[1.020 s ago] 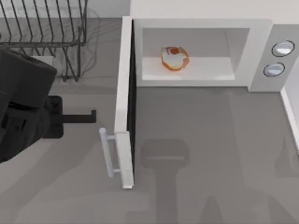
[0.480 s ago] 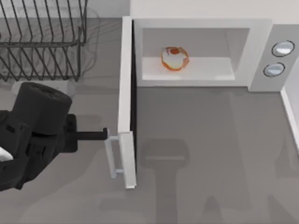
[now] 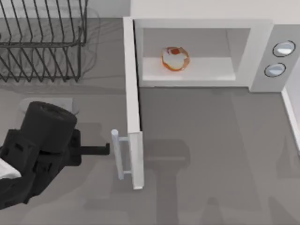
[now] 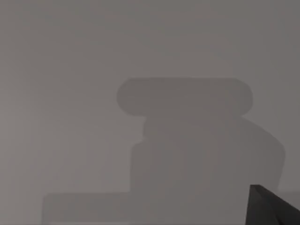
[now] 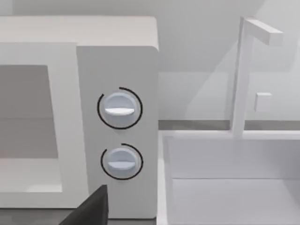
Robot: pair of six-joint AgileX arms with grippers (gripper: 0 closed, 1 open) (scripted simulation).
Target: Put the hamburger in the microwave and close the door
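**Left arm pushing the open door toward closing**

At the far left of the table, the left arm has dropped lower and edged rightward over the last second. The left gripper (image 3: pixel 104 149) now reaches out as a thin dark bar whose tip touches, or all but touches, the silver handle (image 3: pixel 116 154) on the outer face of the door (image 3: pixel 133 117). Whether its jaws are apart or together I cannot tell; from above they read as a single dark strip. Behind the arm, away from the jaws, stands the black wire rack (image 3: pixel 42 42), well clear of the work.

Just ahead of the jaws, the door has begun to move. Its free edge has swung a little to the right compared with a second ago, while its hinged edge stays at the front left corner of the microwave (image 3: pixel 201 23). It is only a slight swing; the door is far from shut and mostly stands out from the opening.

Farther beyond the jaws, past the door, the hamburger (image 3: pixel 176 58) sits on the floor of the cavity, unmoved. So the first half of the task looks done, and the closing has only just begun.

At the right, the right gripper (image 5: pixel 89 211) hangs low before the knobs (image 5: pixel 119 108), beside a white sink (image 5: pixel 225 178); its jaws cannot be judged.
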